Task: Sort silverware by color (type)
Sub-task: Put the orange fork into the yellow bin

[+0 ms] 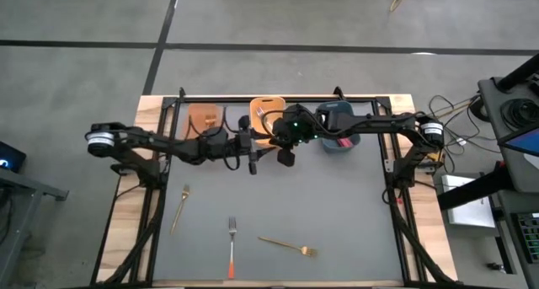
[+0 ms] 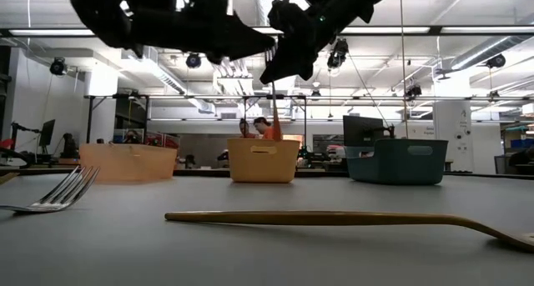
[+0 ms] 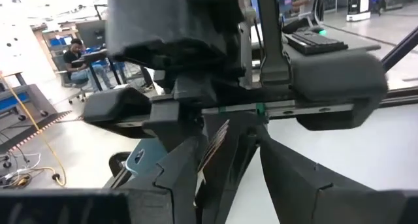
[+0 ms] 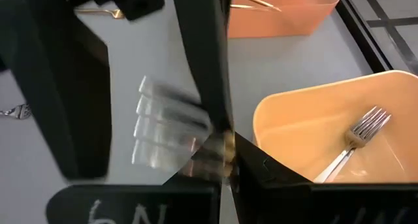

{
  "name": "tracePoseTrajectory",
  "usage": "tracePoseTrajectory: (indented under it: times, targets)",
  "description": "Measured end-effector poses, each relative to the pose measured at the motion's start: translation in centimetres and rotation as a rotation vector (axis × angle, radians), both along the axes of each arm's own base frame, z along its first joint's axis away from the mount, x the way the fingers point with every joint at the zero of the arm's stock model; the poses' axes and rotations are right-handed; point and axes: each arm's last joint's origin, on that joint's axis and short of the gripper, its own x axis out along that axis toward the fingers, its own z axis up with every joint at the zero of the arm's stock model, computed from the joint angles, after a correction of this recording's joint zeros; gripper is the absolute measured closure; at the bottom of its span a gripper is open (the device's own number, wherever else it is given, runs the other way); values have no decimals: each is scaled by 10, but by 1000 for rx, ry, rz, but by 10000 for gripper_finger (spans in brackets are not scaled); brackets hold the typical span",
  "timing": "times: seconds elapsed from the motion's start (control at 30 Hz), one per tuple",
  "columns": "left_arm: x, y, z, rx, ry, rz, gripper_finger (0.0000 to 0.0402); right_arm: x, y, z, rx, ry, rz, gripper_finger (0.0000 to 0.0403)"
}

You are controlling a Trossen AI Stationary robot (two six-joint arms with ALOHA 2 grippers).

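1. The right gripper (image 1: 285, 157) is hanging above the table (image 1: 337, 213), just in front of the yellow middle bin (image 1: 268, 108). Its fingers are clamped tight on a fork (image 4: 171, 138): the right wrist view shows the silver tines sticking out beside the pinched fingertips, and the low view shows a thin orange-red handle dangling below the gripper.

2. The left gripper (image 1: 252, 161) is sitting just beside the right one, almost touching it, over the same back-middle patch. Its fingers are standing apart, and the tines of the right gripper's fork show between them, though its own wrist view is crowded by the other arm.

3. Still lying loose on the table are 3 forks: a gold fork (image 1: 179, 208) at front left, an orange-handled fork (image 1: 232, 247) at front centre, and another gold fork (image 1: 288, 245) to its right.

4. Along the back edge are standing 3 bins: the orange bin (image 1: 202, 116) on the left, the yellow one holding a silver-tined fork (image 4: 353, 142), and the dark teal bin (image 1: 338, 129) on the right.
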Motion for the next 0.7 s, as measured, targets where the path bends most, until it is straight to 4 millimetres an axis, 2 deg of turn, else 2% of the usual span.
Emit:
tracePoseTrajectory:
  times: [0.2,0.3,0.47,0.6,0.7]
  targets:
    - [13,3,-1,18,12,1,266,-1,0,-1,2,14,0,394]
    - [11,3,-1,21,10,5,295,-1,1,-2,2,17,3,394]
    - [9,3,1,21,7,41,379,-1,1,-2,7,19,5,393]
    - [8,3,4,-33,-22,123,392,0,0,-1,9,-3,-18,383]
    - [7,2,5,-44,-24,196,401,1,0,0,6,-7,-20,358]
